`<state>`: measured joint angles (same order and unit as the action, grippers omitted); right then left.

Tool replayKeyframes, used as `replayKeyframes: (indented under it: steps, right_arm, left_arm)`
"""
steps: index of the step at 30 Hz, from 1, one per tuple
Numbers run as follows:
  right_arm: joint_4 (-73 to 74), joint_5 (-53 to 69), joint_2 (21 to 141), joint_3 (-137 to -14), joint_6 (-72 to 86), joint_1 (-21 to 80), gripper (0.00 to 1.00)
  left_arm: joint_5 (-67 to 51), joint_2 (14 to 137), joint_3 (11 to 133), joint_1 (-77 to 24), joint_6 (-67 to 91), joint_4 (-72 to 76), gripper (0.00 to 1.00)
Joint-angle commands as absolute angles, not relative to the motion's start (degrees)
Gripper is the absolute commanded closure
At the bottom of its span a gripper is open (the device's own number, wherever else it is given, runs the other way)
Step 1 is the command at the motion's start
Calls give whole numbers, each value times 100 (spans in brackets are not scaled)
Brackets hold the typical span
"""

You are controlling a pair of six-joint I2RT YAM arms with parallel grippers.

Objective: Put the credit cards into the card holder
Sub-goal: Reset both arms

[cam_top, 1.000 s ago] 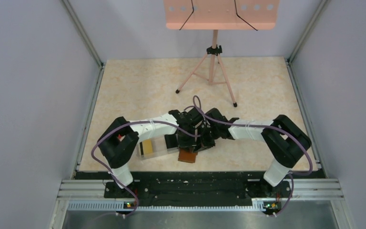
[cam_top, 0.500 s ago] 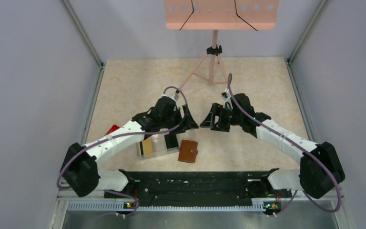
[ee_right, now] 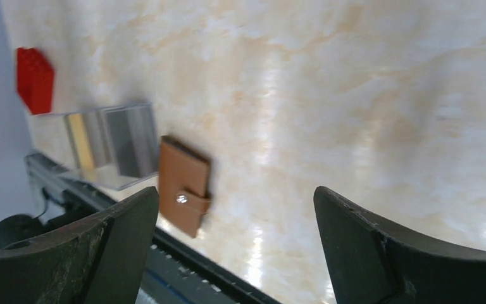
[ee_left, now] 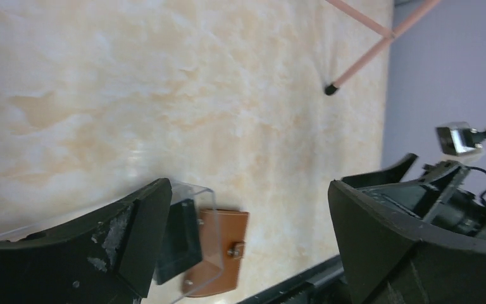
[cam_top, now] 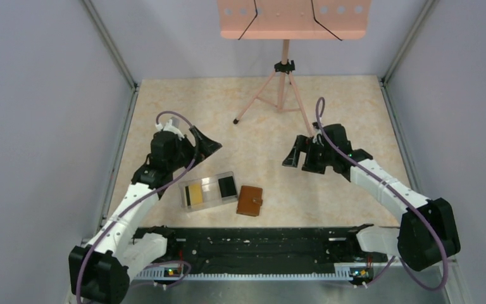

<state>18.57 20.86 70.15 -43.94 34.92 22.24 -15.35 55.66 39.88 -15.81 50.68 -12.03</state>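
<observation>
Where the pale marbled surface (cam_top: 354, 107) spreads out before me, a pink tripod stand (cam_top: 283, 82) rises at its far end. My left arm (cam_top: 133, 196) runs long up the left side, and my left hand (cam_top: 207, 143) hangs over the surface beyond the tray, fingers spread wide with nothing between them. My right arm (cam_top: 380, 180) reaches in from the right, and my right hand (cam_top: 299, 155) points toward the middle, equally splayed and empty. The clear tray (cam_top: 211, 190) lies near the near edge. The card holder (cam_top: 250, 201) lies just beside its right end, folded shut with the snap tab across it. The credit cards (cam_top: 195, 194) lie in the tray, a yellow one toward its left end, a black one (cam_top: 227, 185) toward its right. A red block (ee_right: 35, 79) sits beyond the tray.
</observation>
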Motion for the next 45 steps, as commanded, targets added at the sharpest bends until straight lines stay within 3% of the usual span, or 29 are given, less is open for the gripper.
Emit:
replayKeyframes:
  steps: [1,9,15,18,20,27,32,45]
  right_arm:
    - [2324,786,6833,-4702,2684,1841,7]
    - [1119,-1226,6825,-4090,2063,1177,1]
    - [-1329,-2356,6974,-2840,892,1101,1]
    - [-3350,-2388,7222,-2040,412,993,1]
    - [-3848,-2187,7391,-1923,284,893,2]
    - [-6333,-1524,8170,-1375,171,399,2]
    - [-7075,-1502,8359,-1013,276,268,1]
    - [-7051,-1555,8343,-1010,288,275,1]
  left_arm:
    - [-805,5290,4206,-1231,3647,-1699,1]
    - [924,5268,3542,-906,1520,-192,1]
    - [1236,6001,2480,-425,722,1821,1]
    - [1266,6506,1806,-404,373,3629,1]
    - [1279,6940,1545,-389,173,4667,1]
    - [957,8149,1693,-122,-65,5951,1]
    - [954,8415,1707,-35,142,6149,1]
    - [958,8419,1758,-35,176,6029,1]
